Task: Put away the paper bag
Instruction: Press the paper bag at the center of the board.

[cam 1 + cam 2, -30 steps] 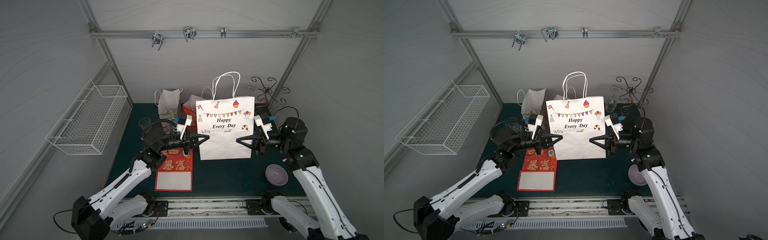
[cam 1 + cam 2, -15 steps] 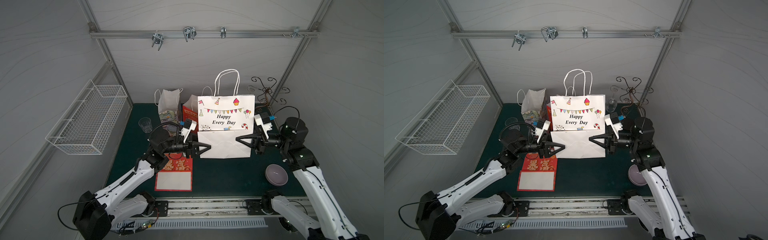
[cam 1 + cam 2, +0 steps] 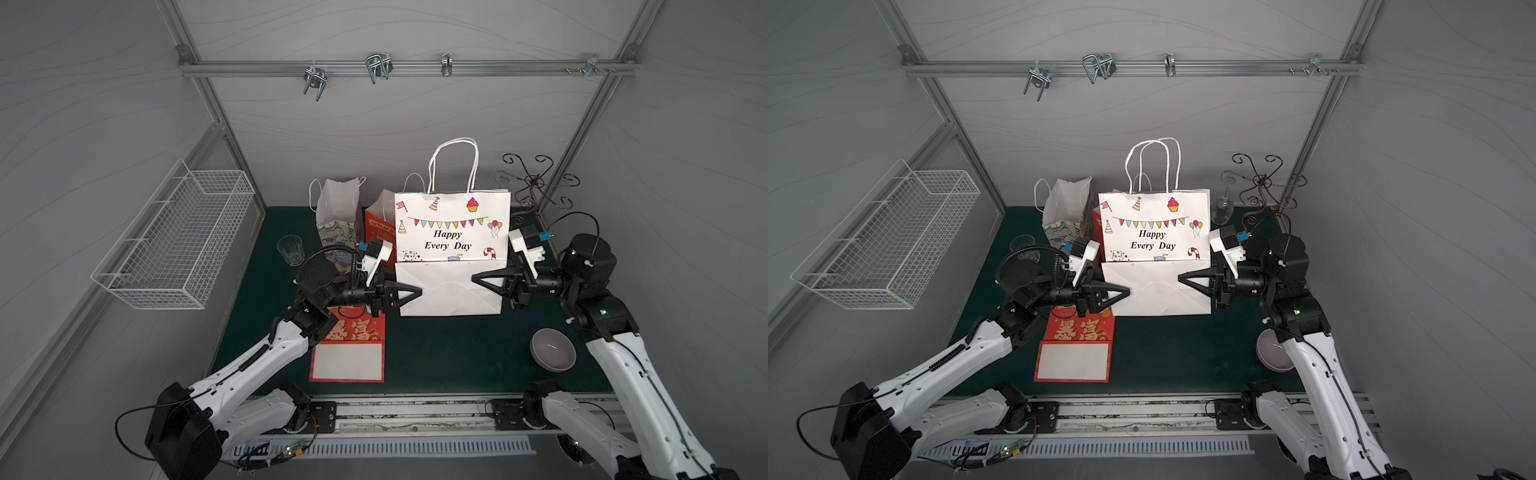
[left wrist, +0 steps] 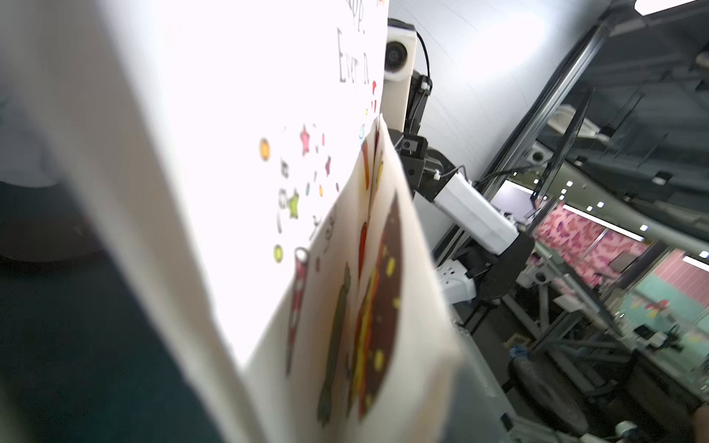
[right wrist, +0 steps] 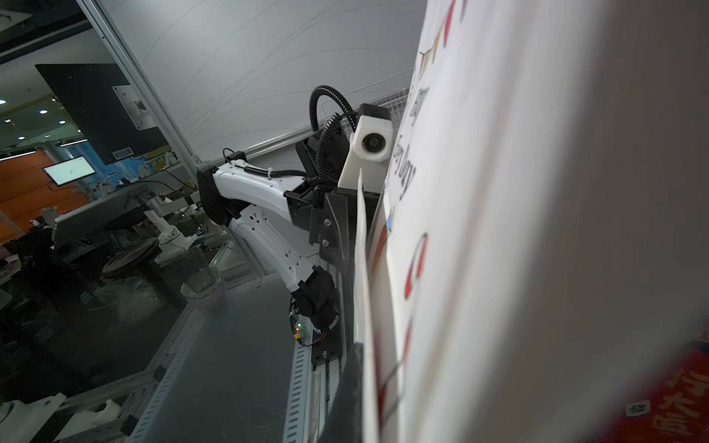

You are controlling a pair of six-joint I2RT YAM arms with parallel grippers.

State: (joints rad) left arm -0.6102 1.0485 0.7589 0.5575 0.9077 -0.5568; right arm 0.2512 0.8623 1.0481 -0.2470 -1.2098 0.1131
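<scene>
The white paper bag (image 3: 451, 232) (image 3: 1154, 224) printed "Happy Every Day" is held flattened above the green mat, its bottom folded up against its front. My left gripper (image 3: 417, 292) (image 3: 1126, 291) points at the left edge of that folded flap. Its jaws are hidden by blurred paper (image 4: 268, 115) in the left wrist view. My right gripper (image 3: 476, 278) (image 3: 1182, 277) is shut on the flap's right edge. In the right wrist view one of its dark fingers (image 5: 347, 395) lies against the bag (image 5: 498, 230).
A white wire basket (image 3: 174, 241) hangs on the left wall and metal hooks (image 3: 376, 66) on the top rail. A flat red bag (image 3: 349, 345) lies front left. Two small bags (image 3: 338, 208), a glass (image 3: 291, 249), a purple bowl (image 3: 552, 349) and a wire stand (image 3: 536, 183) surround the arms.
The bag has straightened from a slight tilt to level and upright. My left arm has shifted right and nearer, down to the folded flap. The right arm has not moved.
</scene>
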